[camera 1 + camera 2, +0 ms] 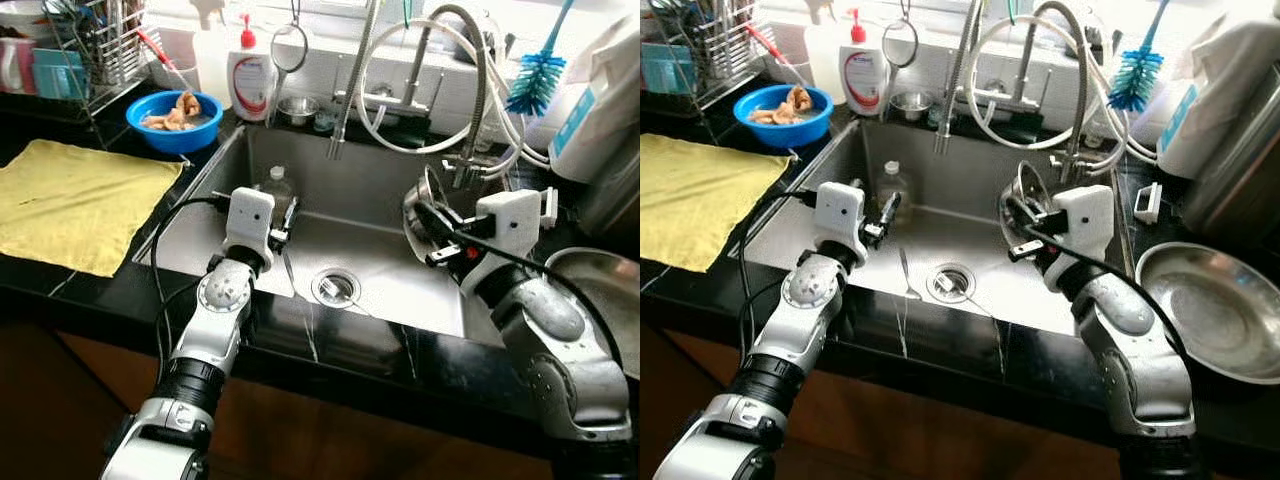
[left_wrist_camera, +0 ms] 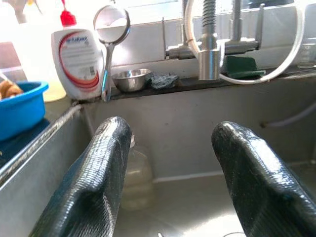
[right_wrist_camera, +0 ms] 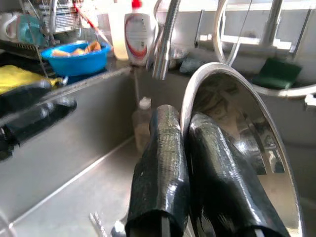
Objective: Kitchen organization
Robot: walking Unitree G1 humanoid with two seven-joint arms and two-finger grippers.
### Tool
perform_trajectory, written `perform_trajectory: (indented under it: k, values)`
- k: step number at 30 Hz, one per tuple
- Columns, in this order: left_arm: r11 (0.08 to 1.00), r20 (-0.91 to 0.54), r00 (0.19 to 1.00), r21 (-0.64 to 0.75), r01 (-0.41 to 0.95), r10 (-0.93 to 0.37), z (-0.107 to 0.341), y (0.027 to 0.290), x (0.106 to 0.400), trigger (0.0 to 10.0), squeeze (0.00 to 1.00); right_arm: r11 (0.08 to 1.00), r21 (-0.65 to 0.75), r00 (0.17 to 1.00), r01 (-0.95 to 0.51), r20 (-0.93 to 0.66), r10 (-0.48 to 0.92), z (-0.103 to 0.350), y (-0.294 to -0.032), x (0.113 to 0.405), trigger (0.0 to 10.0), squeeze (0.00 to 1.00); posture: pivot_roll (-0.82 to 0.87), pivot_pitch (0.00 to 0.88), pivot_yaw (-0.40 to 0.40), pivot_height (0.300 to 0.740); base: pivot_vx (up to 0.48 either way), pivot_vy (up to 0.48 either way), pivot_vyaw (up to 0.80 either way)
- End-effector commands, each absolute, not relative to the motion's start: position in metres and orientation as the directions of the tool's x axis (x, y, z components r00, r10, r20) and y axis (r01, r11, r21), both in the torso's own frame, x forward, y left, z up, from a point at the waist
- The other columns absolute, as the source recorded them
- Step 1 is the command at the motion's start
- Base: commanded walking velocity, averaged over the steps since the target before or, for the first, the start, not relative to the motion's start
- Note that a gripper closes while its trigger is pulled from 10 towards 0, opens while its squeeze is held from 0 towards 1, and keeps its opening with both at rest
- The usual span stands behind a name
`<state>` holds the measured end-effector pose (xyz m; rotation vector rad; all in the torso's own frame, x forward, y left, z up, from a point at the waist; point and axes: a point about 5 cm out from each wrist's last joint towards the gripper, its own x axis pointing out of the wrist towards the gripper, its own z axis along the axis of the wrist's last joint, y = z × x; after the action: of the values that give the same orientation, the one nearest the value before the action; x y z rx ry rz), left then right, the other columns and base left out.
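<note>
Both silver arms reach over the front edge of the black worktop into the steel sink, which is the landmark here.

The left tool hangs over the left part of the sink, and its two black fingers are spread apart with nothing between them. On the sink floor just below it lies a spoon, and the drain is in the middle of the floor, near the front wall.

The right tool is over the right part of the sink. Its fingers are pressed together on the rim of a shiny steel bowl, which it holds tilted on its edge above the sink floor.

On the worktop to the right of the sink rests a steel plate. To the left of the sink a yellow cloth lies flat.

Farther in, a small clear bottle stands against the back wall of the sink, on its left side. Behind the sink's back left corner sits a blue bowl with some food in it, and beside it a white soap bottle with a red cap. The tap with its hoses rises behind the sink's back wall, with a blue brush to its right.
</note>
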<state>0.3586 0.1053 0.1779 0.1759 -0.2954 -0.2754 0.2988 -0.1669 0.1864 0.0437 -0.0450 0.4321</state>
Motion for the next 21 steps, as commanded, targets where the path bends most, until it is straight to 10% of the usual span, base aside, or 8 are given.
perform_trajectory:
  k: [1, 21]
  values:
    - [0.938, 0.289, 0.901, 0.227, 0.263, -0.323, 0.184, 0.098, 0.356, 10.0, 0.0, 0.911, 0.045, 0.912, -0.411, 0.045, 0.409, 0.179, -0.169, 0.3, 10.0, 0.0, 0.04, 0.0, -0.101, 0.74, 0.0, 0.0, 0.0]
    - [0.902, 0.224, 0.887, 0.261, 0.344, -0.403, 0.177, 0.091, 0.356, 10.0, 0.0, 0.944, 0.112, 0.949, -0.31, -0.02, 0.314, 0.146, -0.16, 0.316, 10.0, 0.0, 0.06, 0.0, -0.069, 0.74, 0.0, 0.0, 0.0]
